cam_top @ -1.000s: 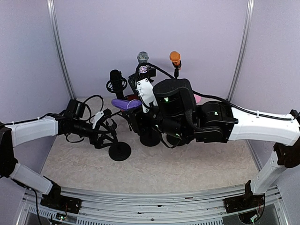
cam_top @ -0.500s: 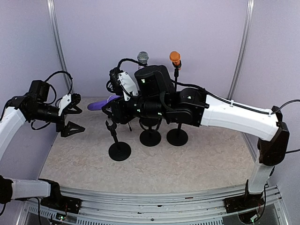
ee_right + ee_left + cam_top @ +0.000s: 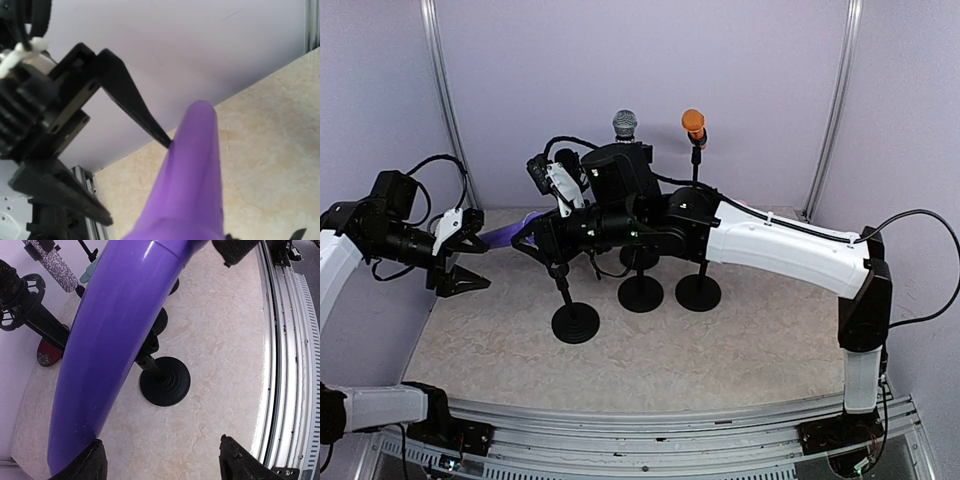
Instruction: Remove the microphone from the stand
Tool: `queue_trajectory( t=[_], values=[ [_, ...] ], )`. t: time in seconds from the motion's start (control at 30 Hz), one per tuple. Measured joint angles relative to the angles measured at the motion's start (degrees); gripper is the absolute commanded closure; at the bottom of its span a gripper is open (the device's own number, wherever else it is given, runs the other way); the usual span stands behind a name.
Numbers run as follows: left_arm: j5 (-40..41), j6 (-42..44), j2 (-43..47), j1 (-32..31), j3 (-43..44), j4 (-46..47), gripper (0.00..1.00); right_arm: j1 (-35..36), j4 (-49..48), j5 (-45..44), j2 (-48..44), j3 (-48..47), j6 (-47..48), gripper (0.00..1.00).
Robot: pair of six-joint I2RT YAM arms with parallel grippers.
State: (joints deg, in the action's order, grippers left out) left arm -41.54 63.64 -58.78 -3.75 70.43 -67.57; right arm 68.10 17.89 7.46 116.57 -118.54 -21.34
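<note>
The purple microphone [image 3: 506, 235] is off the stand and held level in the air by my right gripper [image 3: 527, 240], which is shut on its body. In the right wrist view the purple handle [image 3: 192, 175] runs up from my gripper [image 3: 264, 235] at the bottom edge. Its free end lies outside the spread fingers of my open left gripper [image 3: 468, 256], beside the upper finger [image 3: 131, 102]. In the left wrist view the microphone [image 3: 115, 340] fills the left side next to the left finger [image 3: 92, 465] of that gripper [image 3: 165, 465]. The empty stand [image 3: 574, 321] stands below.
Two more stands [image 3: 641, 292] hold a grey-headed microphone [image 3: 625, 124] and an orange one [image 3: 693, 124] behind my right arm. A glitter microphone [image 3: 52, 260] and a black shock-mount microphone [image 3: 20, 295] stand at the back. The table's metal rail [image 3: 285, 365] runs along the near edge.
My right arm swung left, carrying the purple microphone away from the stand. My left arm drew back from the stand to the left and its open jaws now lie beside the microphone's end.
</note>
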Motion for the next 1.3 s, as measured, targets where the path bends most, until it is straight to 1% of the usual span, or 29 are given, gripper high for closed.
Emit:
queue_trajectory(
  t=[0.07, 0.13, 0.27, 0.4, 0.5, 0.6, 0.7, 0.77, 0.8, 0.87, 0.9, 0.93, 1.0, 1.07, 1.1, 1.2, 1.3],
  values=[
    [0.2, 0.5, 0.5, -0.1, 0.0, 0.1, 0.11, 0.0, -0.2, -0.1, -0.4, 1.1, -0.2, 1.00],
    [0.3, 0.8, 1.2, -0.1, 0.0, 1.1, 0.09, -0.2, 0.6, 0.9, -1.1, 3.0, -0.6, 1.00],
    [0.4, 0.6, 2.1, -0.3, 0.0, 3.6, 0.09, -0.4, 2.6, 3.0, -1.1, 3.6, -1.0, 1.00],
    [1.0, 0.7, 1.4, -1.6, 0.0, 4.1, 0.13, -0.4, 2.3, 6.1, -1.1, 3.6, -1.3, 1.00],
    [2.0, 1.0, 0.2, -4.3, 0.0, 3.9, 0.21, -0.4, 1.1, 9.5, -0.7, 3.0, -1.7, 1.00],
    [3.0, 1.0, -0.6, -7.0, -0.9, 4.1, 0.33, -0.4, -0.6, 12.8, 0.4, 1.6, -2.1, 1.00],
    [3.5, 0.9, -0.9, -8.0, -1.3, 4.1, 0.52, -0.6, -2.0, 15.1, 1.6, 0.2, -2.6, 1.00],
    [3.7, 1.0, -0.9, -8.1, -1.3, 3.9, 0.61, -0.7, -2.7, 15.5, 2.2, 0.0, -2.7, 1.00],
    [3.9, 1.0, -0.9, -8.1, -1.3, 3.8, 0.67, -0.8, -3.0, 15.5, 2.4, 0.0, -2.8, 1.00],
    [4.1, 1.2, -1.0, -8.2, -1.3, 4.2, 0.77, -1.1, -3.5, 15.8, 2.6, 0.0, -3.1, 1.00],
    [3.8, 2.1, -1.0, -8.4, -1.3, 4.1, 0.78, -1.4, -4.0, 16.2, 2.6, -0.1, -3.3, 1.00],
    [3.8, 2.1, -1.1, -8.5, -1.2, 4.4, 0.75, -1.6, -4.0, 16.3, 2.6, -0.2, -3.3, 1.00],
    [3.7, 2.0, -1.1, -8.5, -1.2, 4.6, 0.50, -1.6, -4.1, 16.3, 2.6, -0.3, -3.3, 1.00],
    [4.0, 1.5, -1.1, -8.5, -1.2, 5.0, 0.42, -1.6, -4.1, 16.1, 2.6, -0.3, -3.4, 1.00],
    [4.1, 0.9, -1.1, -8.5, -1.2, 5.4, 0.40, -1.6, -4.0, 16.0, 2.7, -0.3, -3.5, 1.00],
    [4.5, -0.1, -0.8, -8.4, -1.2, 6.4, 0.40, -1.6, -3.7, 15.8, 3.0, -0.3, -3.5, 1.00],
    [4.8, -0.2, -0.4, -8.4, -1.2, 6.7, 0.43, -1.6, -2.9, 15.4, 3.6, -0.7, -3.4, 1.00]
  ],
)
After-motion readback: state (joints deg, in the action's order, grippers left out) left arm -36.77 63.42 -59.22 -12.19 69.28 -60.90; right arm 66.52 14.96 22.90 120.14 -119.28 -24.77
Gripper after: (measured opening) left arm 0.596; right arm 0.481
